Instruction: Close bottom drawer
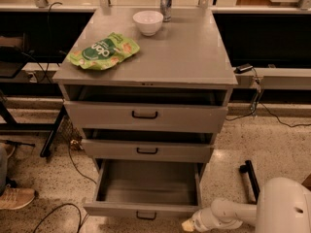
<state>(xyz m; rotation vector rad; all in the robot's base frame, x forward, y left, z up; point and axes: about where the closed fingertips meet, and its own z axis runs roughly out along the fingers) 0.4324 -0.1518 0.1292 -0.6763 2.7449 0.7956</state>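
Note:
The bottom drawer [146,208] of the grey cabinet is pulled far out, its deep grey box open and empty, with a small black bar handle [146,215] on its low front panel. My gripper [190,224] is low at the drawer's front right corner, just in front of the front panel's right end, on a white arm that comes in from the lower right. The middle drawer [147,150] and the top drawer [145,115] stand slightly out.
On the cabinet top [194,57] lie a green snack bag [103,51], a white bowl [148,22] and a silver can [166,3]. A black bar [251,178] lies on the floor at the right. Cables and a shoe [14,198] are at the left.

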